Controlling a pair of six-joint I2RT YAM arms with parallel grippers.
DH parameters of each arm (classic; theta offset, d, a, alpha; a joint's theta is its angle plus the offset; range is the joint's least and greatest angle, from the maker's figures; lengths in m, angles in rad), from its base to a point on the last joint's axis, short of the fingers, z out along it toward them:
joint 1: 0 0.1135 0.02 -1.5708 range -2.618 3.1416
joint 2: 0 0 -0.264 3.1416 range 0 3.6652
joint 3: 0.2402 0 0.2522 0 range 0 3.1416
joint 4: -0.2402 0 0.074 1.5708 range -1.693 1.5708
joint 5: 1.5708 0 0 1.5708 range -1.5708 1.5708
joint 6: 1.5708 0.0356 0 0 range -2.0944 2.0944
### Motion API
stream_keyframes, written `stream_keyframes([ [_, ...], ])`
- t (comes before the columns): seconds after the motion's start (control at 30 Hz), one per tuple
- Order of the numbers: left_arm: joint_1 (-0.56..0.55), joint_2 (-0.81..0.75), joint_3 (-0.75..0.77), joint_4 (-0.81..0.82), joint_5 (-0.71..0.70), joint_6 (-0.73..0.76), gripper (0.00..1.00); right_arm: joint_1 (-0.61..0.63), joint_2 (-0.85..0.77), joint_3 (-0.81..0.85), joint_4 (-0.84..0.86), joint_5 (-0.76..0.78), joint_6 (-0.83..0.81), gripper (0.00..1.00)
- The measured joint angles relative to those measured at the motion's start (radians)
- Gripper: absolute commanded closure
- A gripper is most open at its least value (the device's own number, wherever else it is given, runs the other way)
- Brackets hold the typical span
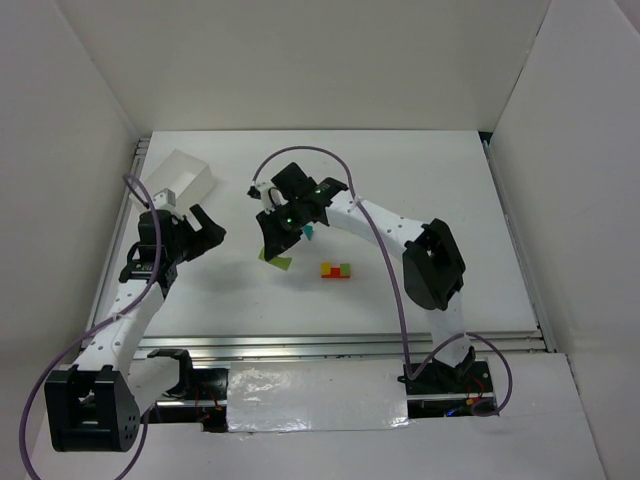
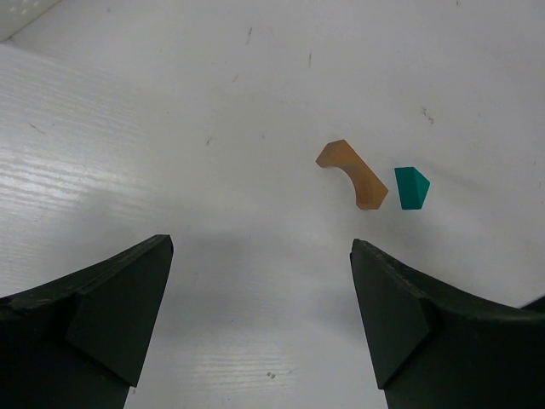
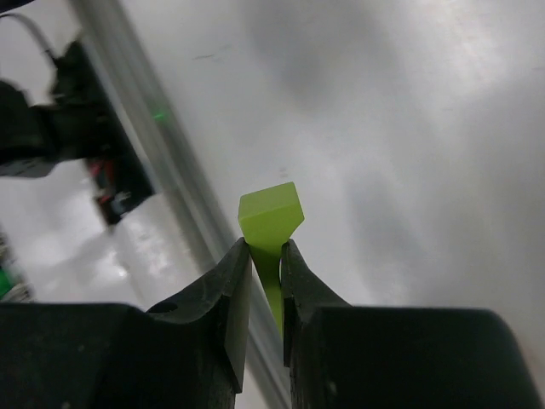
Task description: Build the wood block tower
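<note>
The wood block tower (image 1: pixel 337 270) is only a short row of red, yellow and green blocks. It lies on the white bench (image 1: pixel 450 200), a little toward five o'clock from the bench's centre, and the other pieces are scattered.

From overhead, a white box (image 1: pixel 185 178) sits toward the bench's ten o'clock corner. At about the box's six o'clock, the left jaws hang spread wide and empty over bare bench. Their wrist view shows a tan arch block (image 2: pixel 353 175) lying flat. A teal wedge block (image 2: pixel 411 187) sits just beside it at its three o'clock, separated by a narrow gap.

Near the bench centre, the right jaws are clamped on a lime green block (image 3: pixel 271 213). They pinch its thin lower part, and its square head stands out beyond the tips. From overhead, that block is at roughly nine o'clock of the row and apart from it. The teal wedge lies at the row's eleven o'clock.
</note>
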Motion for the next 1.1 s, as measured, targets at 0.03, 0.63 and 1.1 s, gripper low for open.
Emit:
stream_keyframes([
  [0.03, 0.0, -0.002, -0.003, -0.003, -0.003, -0.009, 0.01, 0.0, -0.006, -0.009, -0.001, -0.056, 0.017, 0.92],
  [0.63, 0.002, -0.151, -0.064, -0.037, 0.031, -0.121, 0.01, 0.046, 0.25, -0.008, -0.016, -0.502, 0.156, 0.91],
  [1.1, 0.002, -0.151, -0.087, -0.03, 0.065, -0.13, 0.01, 0.04, 0.372, 0.052, 0.001, -0.499, 0.177, 0.92],
])
